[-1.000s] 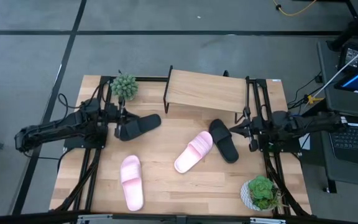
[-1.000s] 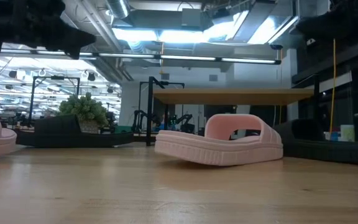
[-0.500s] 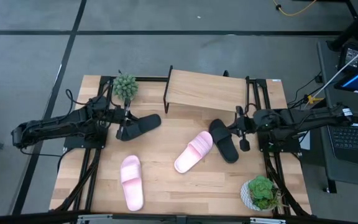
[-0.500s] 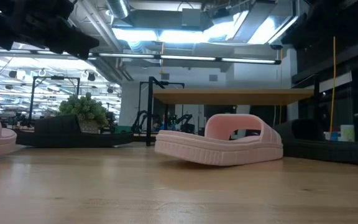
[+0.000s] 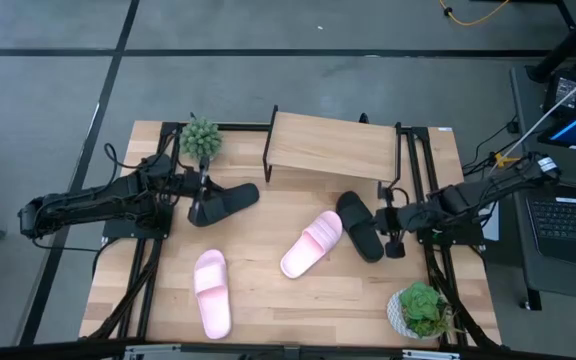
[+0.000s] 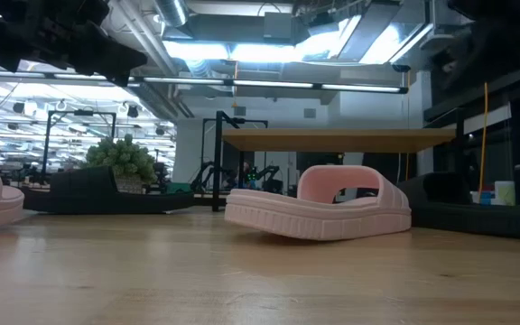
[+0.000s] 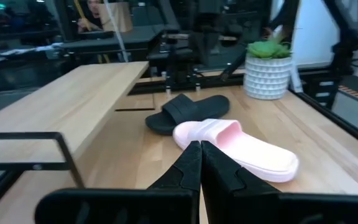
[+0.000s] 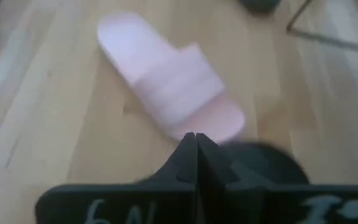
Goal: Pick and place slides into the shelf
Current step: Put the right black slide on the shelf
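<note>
Two black slides lie flat on the table: one near the left arm (image 5: 223,203), one right of centre (image 5: 360,226). A pink slide (image 5: 312,244) lies beside the right black one, its toe resting on that slide's edge (image 6: 323,212). The second pink slide (image 5: 212,293) lies toward the near edge. The shelf (image 5: 328,147) stands at the far edge with nothing on its plank. My left gripper (image 5: 202,192) is shut and hovers above the left black slide's end. My right gripper (image 5: 383,222) is shut and hangs raised beside the right black slide (image 8: 260,165), pointing toward the pink one (image 8: 173,87).
A small green plant (image 5: 199,138) stands at the far left corner by the shelf. A potted plant in a white pot (image 5: 418,310) stands at the near right corner. Bare tabletop (image 5: 268,215) lies between the two pairs of slides and in front of the shelf.
My right gripper has come down beside the right black slide, moving slightly nearer, and tipped downward. My left gripper has barely moved over the left black slide. No slide has moved.
</note>
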